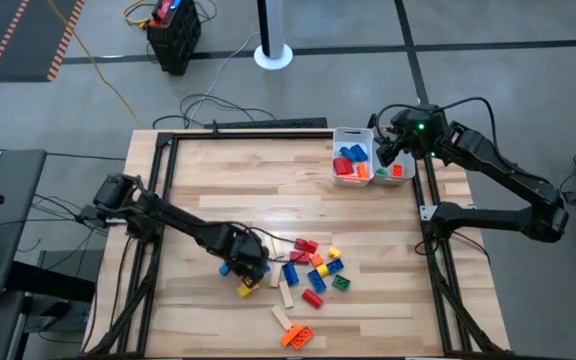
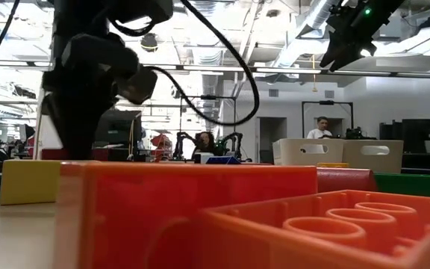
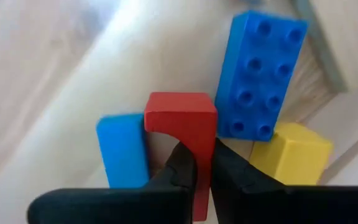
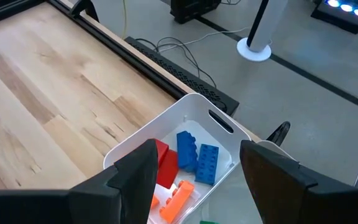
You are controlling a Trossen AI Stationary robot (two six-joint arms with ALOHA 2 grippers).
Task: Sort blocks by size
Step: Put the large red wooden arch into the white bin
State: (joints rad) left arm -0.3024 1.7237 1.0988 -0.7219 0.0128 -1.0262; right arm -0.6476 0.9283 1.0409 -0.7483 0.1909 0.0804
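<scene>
Down at the left edge of the block pile on the desk [image 1: 218,180]: the left tool [image 3: 202,163] clamped on a red block [image 3: 180,121], fingers [image 3: 182,165] pinching one leg of its arch shape — block upright, long axis running away from the wrist. Just beside it a light blue block [image 3: 124,149], a long studded blue brick [image 3: 260,74] and a yellow block [image 3: 291,152]. Up over the white trays [image 4: 191,118], the right tool [image 4: 194,171] with fingers apart, holding nothing — red, blue and orange blocks lying in the tray below.
</scene>
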